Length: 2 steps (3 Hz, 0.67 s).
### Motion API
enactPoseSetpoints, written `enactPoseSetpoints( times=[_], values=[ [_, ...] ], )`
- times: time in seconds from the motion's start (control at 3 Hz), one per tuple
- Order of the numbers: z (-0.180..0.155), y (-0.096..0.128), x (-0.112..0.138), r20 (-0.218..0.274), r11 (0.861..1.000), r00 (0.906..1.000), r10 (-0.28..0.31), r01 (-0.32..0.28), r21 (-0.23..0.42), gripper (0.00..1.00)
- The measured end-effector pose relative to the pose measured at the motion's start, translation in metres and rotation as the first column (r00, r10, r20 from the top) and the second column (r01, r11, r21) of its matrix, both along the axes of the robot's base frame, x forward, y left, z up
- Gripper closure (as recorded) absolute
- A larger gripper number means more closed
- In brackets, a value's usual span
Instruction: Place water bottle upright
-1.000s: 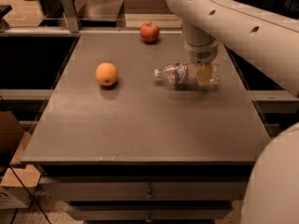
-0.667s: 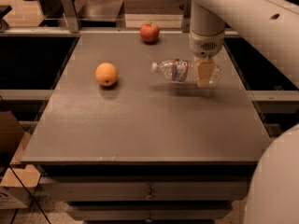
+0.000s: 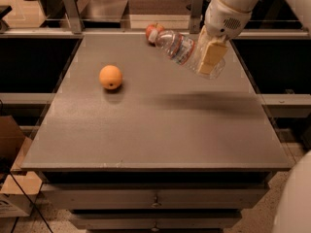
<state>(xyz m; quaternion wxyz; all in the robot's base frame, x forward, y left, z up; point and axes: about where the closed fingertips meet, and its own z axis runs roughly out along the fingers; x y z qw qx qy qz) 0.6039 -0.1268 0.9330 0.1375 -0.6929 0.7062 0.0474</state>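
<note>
Water bottle (image 3: pixel 180 48) is held in the air over the far right part of the table (image 3: pixel 155 130), its base end clamped by the gripper (image 3: pixel 210 57). An orange (image 3: pixel 110 76) is seen well apart at the left. A red apple (image 3: pixel 151 30) at the far edge is partly covered by the white cap. The clear ribbed body with its red-and-white label is slanted, cap toward the far left. Compared with a moment earlier, it has been raised higher.
</note>
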Motion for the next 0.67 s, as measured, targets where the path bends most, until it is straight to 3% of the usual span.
enactPoseSetpoints(
  times=[0.33,0.67],
  values=[
    [0.030,0.017,-0.021,0.038,0.980,0.9988,0.030,-0.037,0.195,1.00],
    [0.049,0.035,-0.044,0.078,0.924,0.9954,0.055,-0.080,0.374,1.00]
  ],
)
